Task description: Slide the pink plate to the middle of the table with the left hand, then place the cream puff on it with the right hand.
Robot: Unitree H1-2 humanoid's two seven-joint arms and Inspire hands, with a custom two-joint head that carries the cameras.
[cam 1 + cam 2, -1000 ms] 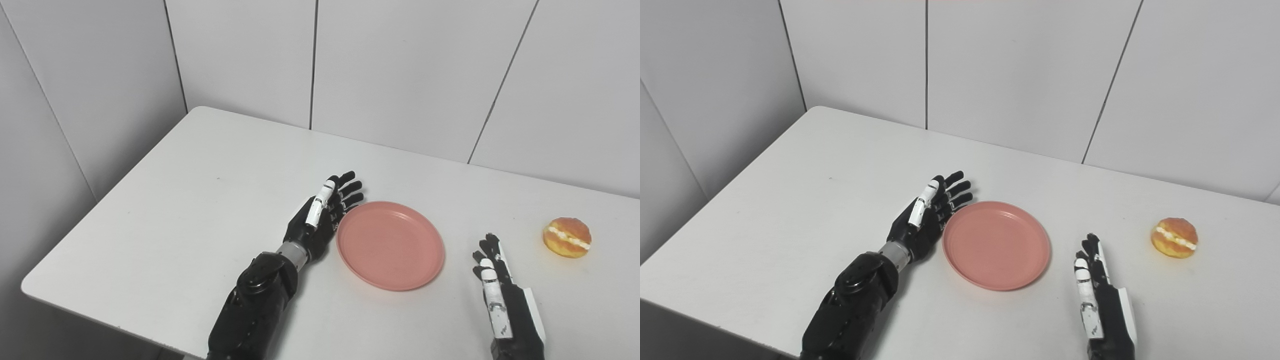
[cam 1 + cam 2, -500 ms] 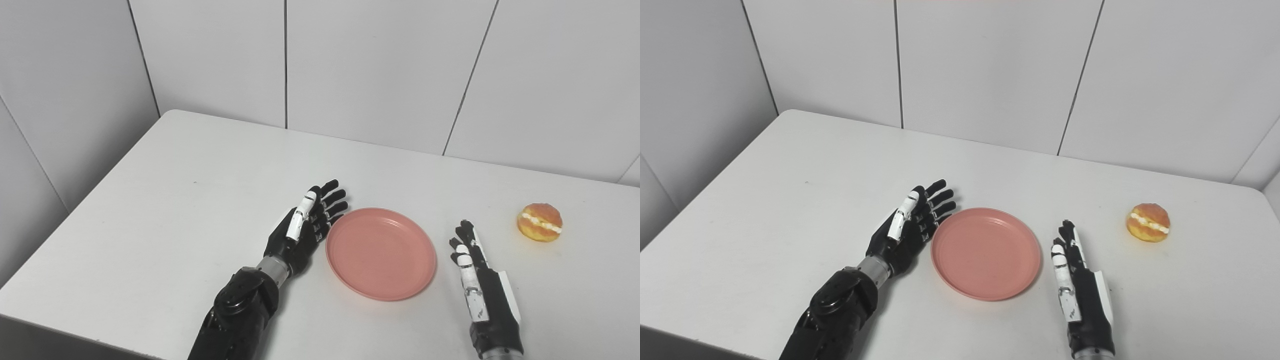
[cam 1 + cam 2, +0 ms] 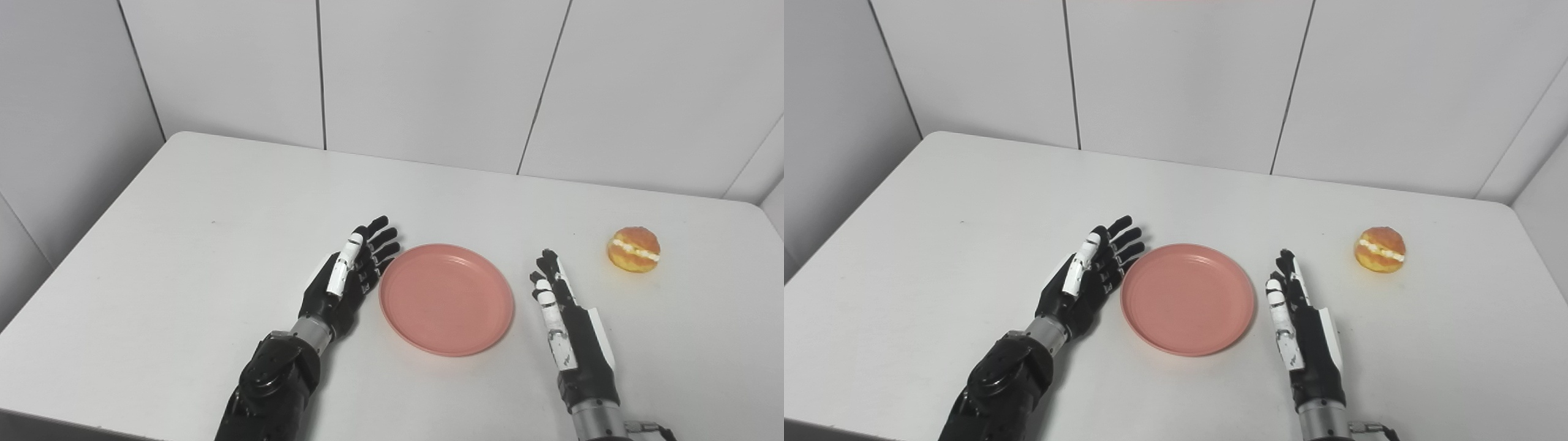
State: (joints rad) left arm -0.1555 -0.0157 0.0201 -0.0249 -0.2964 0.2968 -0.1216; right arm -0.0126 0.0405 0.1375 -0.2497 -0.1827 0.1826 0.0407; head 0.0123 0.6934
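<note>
The pink plate (image 3: 446,298) lies flat near the middle of the white table (image 3: 184,245). My left hand (image 3: 350,275) is open, on edge right beside the plate's left rim, fingers pointing away from me. My right hand (image 3: 566,318) is open and empty, a short way right of the plate. The cream puff (image 3: 634,249), golden with a white cream band, sits at the right of the table, beyond and right of my right hand. In the right eye view the plate (image 3: 1187,297) and the puff (image 3: 1380,249) show the same layout.
White panelled walls (image 3: 429,79) close off the back and left of the table. The table's right edge shows at the far right in the right eye view (image 3: 1543,257).
The camera has panned right, shifting the whole picture left. My right hand has reached further forward beside the plate. The plate, puff and left hand keep their places relative to each other.
</note>
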